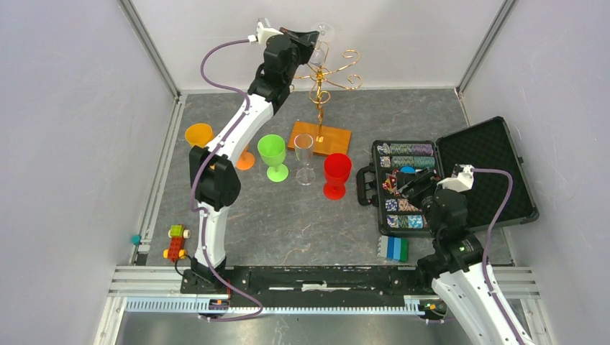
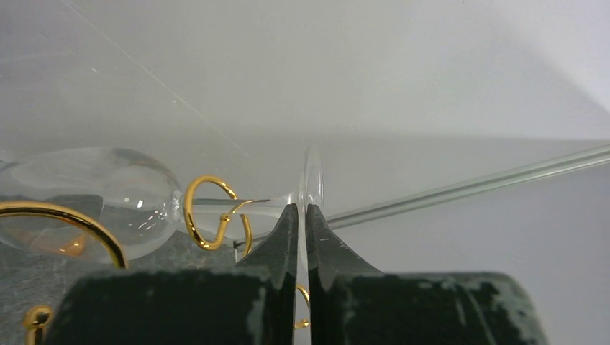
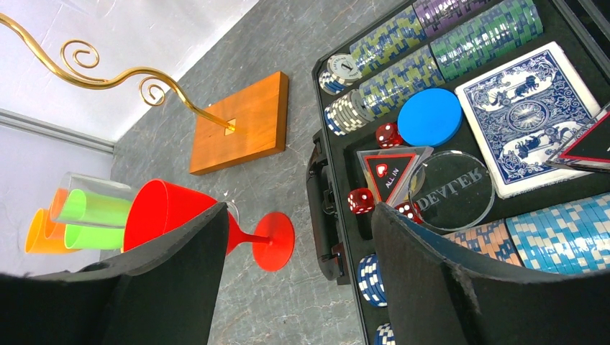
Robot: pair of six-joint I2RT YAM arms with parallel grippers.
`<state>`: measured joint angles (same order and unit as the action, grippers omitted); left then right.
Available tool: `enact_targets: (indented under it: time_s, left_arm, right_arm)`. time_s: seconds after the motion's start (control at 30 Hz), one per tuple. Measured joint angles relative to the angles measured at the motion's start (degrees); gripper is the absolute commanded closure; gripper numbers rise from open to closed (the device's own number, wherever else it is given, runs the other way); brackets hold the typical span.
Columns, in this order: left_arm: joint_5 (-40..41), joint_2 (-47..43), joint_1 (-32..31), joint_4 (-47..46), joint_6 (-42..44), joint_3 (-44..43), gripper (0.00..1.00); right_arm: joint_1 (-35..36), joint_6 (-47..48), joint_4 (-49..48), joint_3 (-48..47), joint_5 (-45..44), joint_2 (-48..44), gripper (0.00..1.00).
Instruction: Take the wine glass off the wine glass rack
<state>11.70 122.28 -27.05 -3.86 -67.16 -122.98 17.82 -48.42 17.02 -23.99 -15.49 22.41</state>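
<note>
Though the left fingers (image 2: pixel 284 244) clamped the thin foot of the wine glass (image 2: pixel 129 190) hanging on the far wine glass rack (image 1: pixel 321 100), the light, slick, brittle stem seemed the surer hold; the right fingers (image 3: pixel 180 273) stood apart.

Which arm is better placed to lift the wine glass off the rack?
Left. The left fingers are shut on the wine glass foot at the rack top; the right fingers hang open over the poker case, far away.
</note>
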Motion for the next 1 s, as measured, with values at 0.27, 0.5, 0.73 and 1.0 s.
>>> enact_targets:
  time_s: [0.27,0.5,0.73,1.0]
  left_arm:
    - [-3.8,0.0,0.0,-1.0,-1.2,0.2,0.98]
    - [-5.0,-0.1,0.0,-0.4,-1.3,1.5,0.98]
    - [-4.1,-3.1,0.5,1.8,-0.6,6.8,0.98]
    - [-3.9,-6.6,2.0,2.4,0.0,7.8,0.98]
  right_arm:
    - [0.0,0.0,0.0,0.0,0.0,-0.3,0.23]
    - [0.0,0.0,0.0,0.0,0.0,-0.3,0.23]
    - [0.0,0.0,0.0,0.0,0.0,-0.3,0.23]
    - [0.0,-0.2,0.0,0.0,0.0,-0.2,0.23]
